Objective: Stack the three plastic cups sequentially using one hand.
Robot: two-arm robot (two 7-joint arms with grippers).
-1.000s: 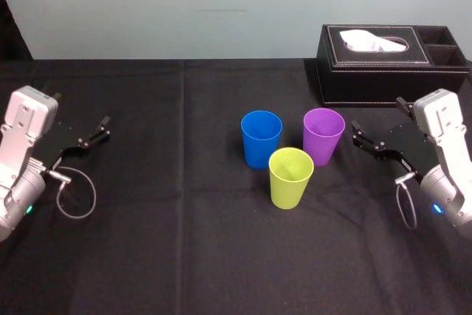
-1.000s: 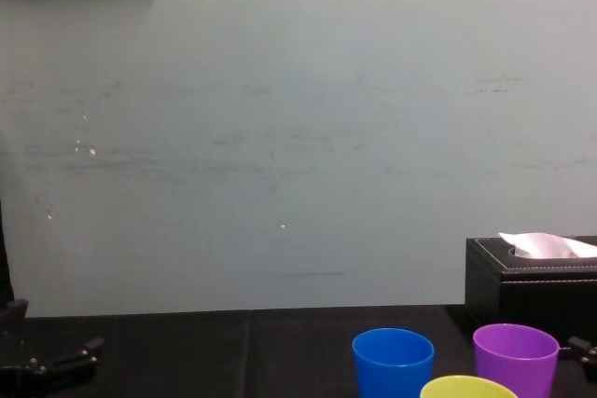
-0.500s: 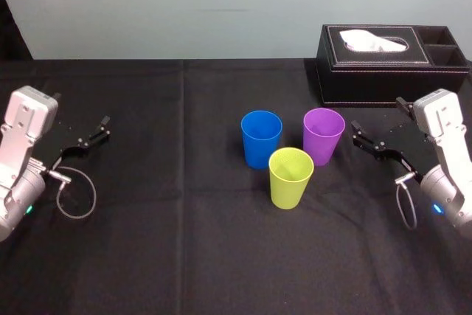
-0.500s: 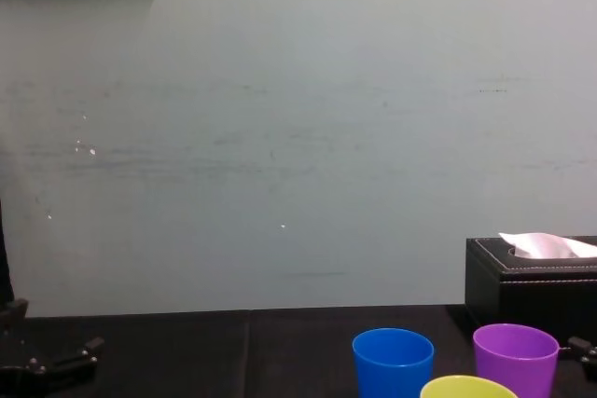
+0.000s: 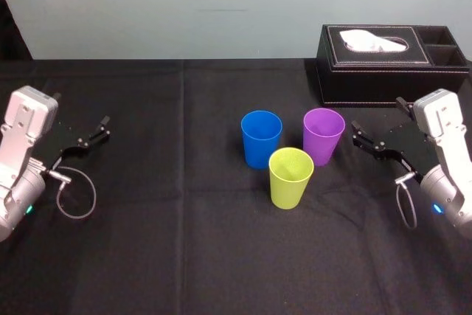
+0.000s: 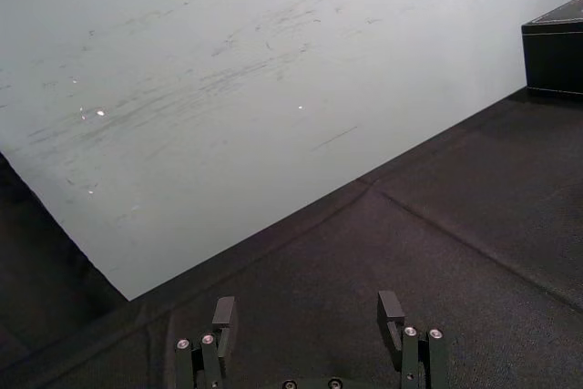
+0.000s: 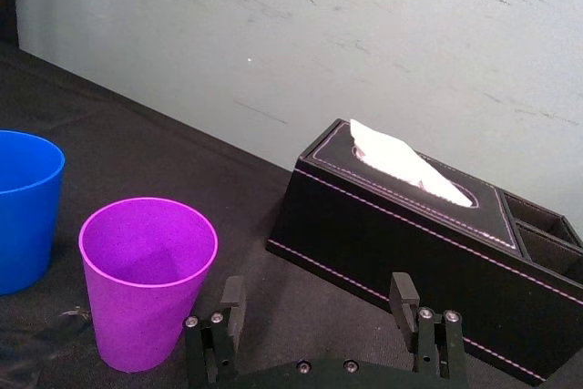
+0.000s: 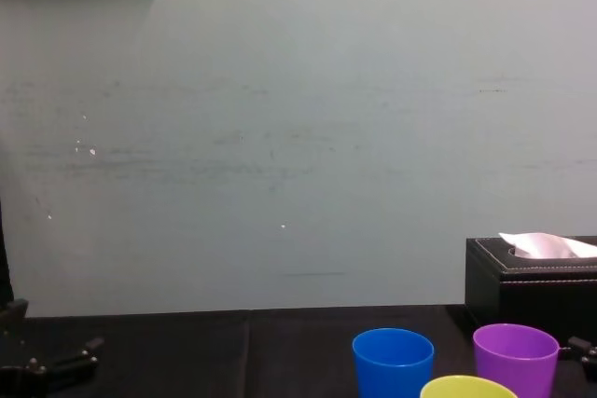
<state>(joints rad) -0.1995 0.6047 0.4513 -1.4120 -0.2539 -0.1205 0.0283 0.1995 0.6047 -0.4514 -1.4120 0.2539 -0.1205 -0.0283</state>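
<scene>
Right gripper (image 5: pixel 377 125): jaws released, holding nothing, hovering low over the worktop (image 5: pixel 184 241) just in front of the black leather-look tissue box (image 5: pixel 383 64), on the robot's side of it. The jaws point toward the tissue box.

Left gripper (image 5: pixel 80 112): jaws likewise released and empty, well apart from the tissue box at the opposite end of the worktop.

Governing relation: the purple tapered plastic cup (image 5: pixel 323 135) stands upright, mouth up, near the tissue box's front left corner and to the left of the right jaws, with a clear gap between. Its long axis is vertical, so the judgement is that a sideways approach across the wall suits it. The right arm is plainly the nearer.

The blue tapered plastic cup (image 5: pixel 261 138) stands beside the purple one, farther from the tissue box. The yellow-green tapered plastic cup (image 5: pixel 290 176) stands farthest from it, in front of the other two.

Count: three cups, one per colour, all upright and none nested; one tissue box; two grippers. No stacking step is done.
</scene>
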